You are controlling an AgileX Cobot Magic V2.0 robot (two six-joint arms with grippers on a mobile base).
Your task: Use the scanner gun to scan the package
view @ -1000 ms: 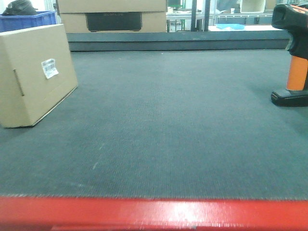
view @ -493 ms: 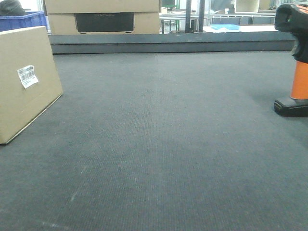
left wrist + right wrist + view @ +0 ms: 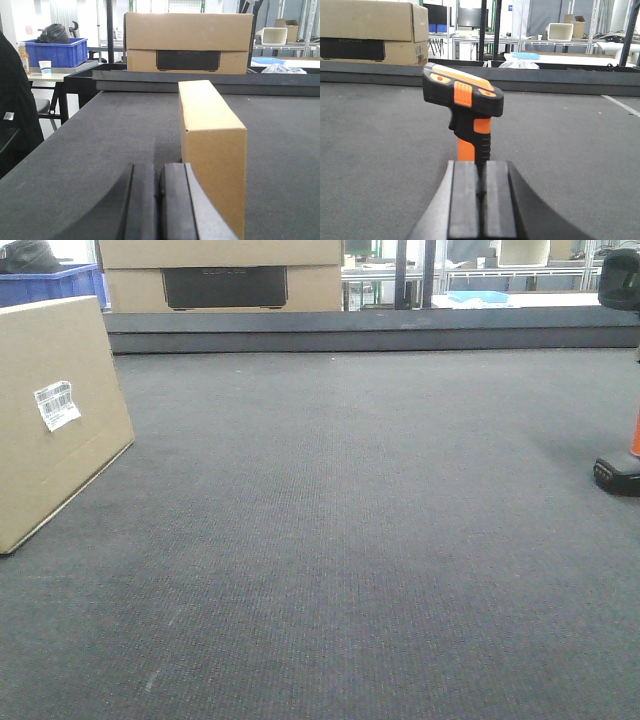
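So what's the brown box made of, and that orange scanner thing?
The box looks like plain matte cardboard: tan, creased edges, a paper label stuck on. The scanner gun seems hard moulded plastic, black and orange, slightly shiny; its grip might be rubbery.

One counter (image 3: 350, 540) carries one brown package (image 3: 50, 410), which bears one white barcode label (image 3: 57, 405), and one scanner gun (image 3: 465, 107) in black and orange. At the far edge sits one carton stack (image 3: 188, 42); whether that is a single box or two cannot be told. Off to the side are one blue crate (image 3: 55, 51), one paper cup (image 3: 45, 66) and one bottle (image 3: 22, 56). Two pincers show, one in each wrist view: the left pincer (image 3: 160, 170) and the right pincer (image 3: 481, 170).
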